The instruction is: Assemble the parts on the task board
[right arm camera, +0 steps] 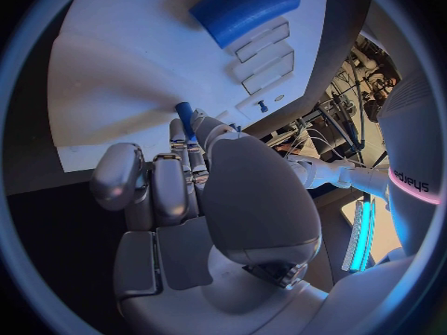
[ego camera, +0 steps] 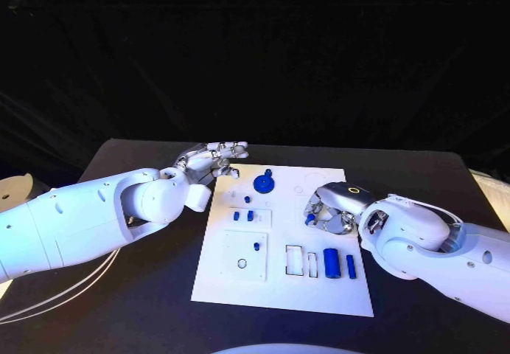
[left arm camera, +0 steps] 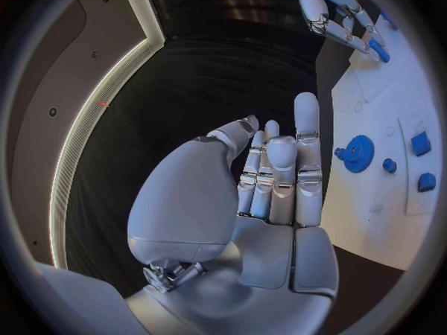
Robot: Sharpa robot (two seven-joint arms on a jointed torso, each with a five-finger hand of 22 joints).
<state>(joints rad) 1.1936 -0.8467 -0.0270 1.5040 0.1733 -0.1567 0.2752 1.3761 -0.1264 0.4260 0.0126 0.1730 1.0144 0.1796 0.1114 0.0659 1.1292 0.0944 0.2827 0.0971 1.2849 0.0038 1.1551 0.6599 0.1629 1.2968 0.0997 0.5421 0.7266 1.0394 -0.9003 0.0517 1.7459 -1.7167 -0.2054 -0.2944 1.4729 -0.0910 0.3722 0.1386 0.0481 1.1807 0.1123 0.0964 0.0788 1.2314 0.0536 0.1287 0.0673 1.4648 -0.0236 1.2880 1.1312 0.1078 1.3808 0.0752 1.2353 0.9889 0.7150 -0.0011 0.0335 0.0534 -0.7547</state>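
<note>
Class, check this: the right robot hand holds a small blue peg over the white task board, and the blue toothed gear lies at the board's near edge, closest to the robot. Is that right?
One detail is wrong. The head view shows the blue toothed gear near the far edge of the white rectangular task board, not the near one. The right robot hand does hold a small blue peg over the board.

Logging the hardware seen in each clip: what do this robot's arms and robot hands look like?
Both arms are glossy white with rounded, bulbous shells and small dark dots along the casing. The left robot hand and the right robot hand are silver metal with segmented fingers and smooth pale palm covers. Thin white cables loop beneath the left arm, and a thin cable runs along the right arm.
</note>
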